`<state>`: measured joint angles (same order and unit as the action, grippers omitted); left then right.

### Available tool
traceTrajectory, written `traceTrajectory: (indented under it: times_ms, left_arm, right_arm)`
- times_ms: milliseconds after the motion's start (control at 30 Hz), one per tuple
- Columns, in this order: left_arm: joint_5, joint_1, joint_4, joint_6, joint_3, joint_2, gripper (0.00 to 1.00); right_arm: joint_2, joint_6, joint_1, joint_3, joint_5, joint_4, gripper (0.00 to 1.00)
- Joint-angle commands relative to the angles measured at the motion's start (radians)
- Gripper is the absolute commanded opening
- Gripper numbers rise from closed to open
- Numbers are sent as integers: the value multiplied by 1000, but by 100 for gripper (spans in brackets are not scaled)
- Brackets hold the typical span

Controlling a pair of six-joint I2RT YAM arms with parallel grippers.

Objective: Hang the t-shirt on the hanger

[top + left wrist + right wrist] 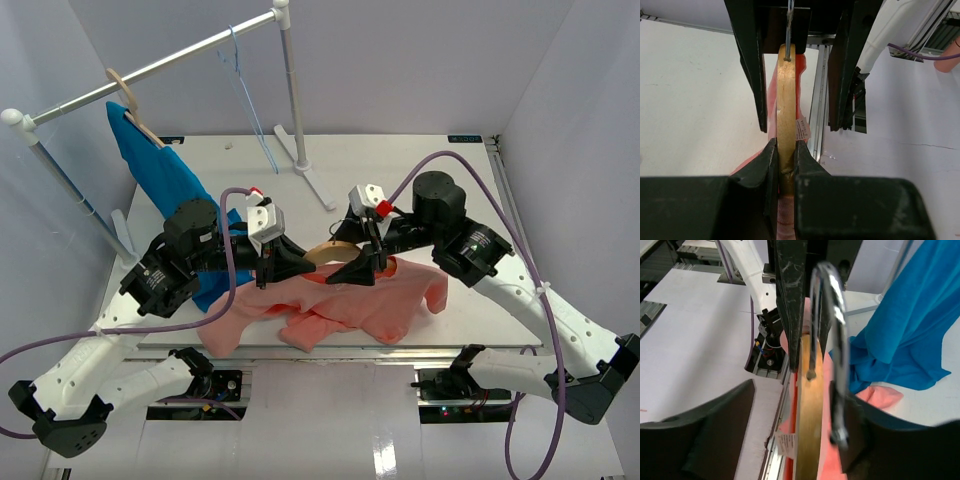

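Note:
The light wooden hanger (327, 252) is held edge-on above the table between my two grippers. My left gripper (297, 262) is shut on its wooden body (786, 115), well to one side of the metal hook (789, 25). My right gripper (345, 272) is open, and its fingers (845, 65) straddle the hanger from the other side without closing on it. In the right wrist view the wood (810, 425) and the hook (832, 340) lie between the spread fingers of my right gripper (800, 395). The salmon-pink t-shirt (345, 305) hangs crumpled from the hanger above the table, and part of it hangs along the wood (771, 95).
A bright blue shirt (160, 180) hangs on a tan hanger from the white clothes rail (170, 62) at the back left and drapes onto the table. A thin pale-blue wire hanger (245, 80) hangs further right. The rail's post and foot (310, 170) stand at the back centre.

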<state>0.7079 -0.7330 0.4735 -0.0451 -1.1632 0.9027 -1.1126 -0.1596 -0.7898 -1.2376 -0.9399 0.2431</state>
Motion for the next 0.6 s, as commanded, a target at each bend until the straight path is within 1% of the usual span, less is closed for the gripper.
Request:
traceTrajectory:
  times_ms: [0, 100, 133, 200, 233, 333, 367, 433, 567]
  left_arm:
    - [55, 1, -70, 20, 3, -10, 0]
    - [29, 1, -54, 21, -4, -25, 0]
    - [16, 3, -43, 18, -11, -32, 3]
    - [-35, 1, 1, -7, -41, -41, 21]
    - [-51, 1, 29, -21, -60, -43, 28]
    - [-110, 1, 140, -69, -118, -39, 39]
    - [-165, 1, 154, -87, -130, -42, 43]
    - [-240, 2, 185, -111, -130, -57, 45]
    - [-292, 2, 232, -143, -118, -69, 48]
  right_arm:
    - [-13, -1, -29, -50, 75, -28, 45]
    - [0, 15, -31, -49, 142, -29, 9]
    - [8, 20, -31, -48, 165, -27, 8]
    - [21, 20, -29, -63, 193, 3, 8]
    - [26, 20, -28, -74, 207, 22, 8]
    - [33, 20, -24, -117, 236, 78, 8]
    - [36, 20, -22, -135, 239, 96, 8]
    - [45, 23, -19, -153, 239, 110, 8]
    - [55, 21, -17, -190, 234, 138, 8]
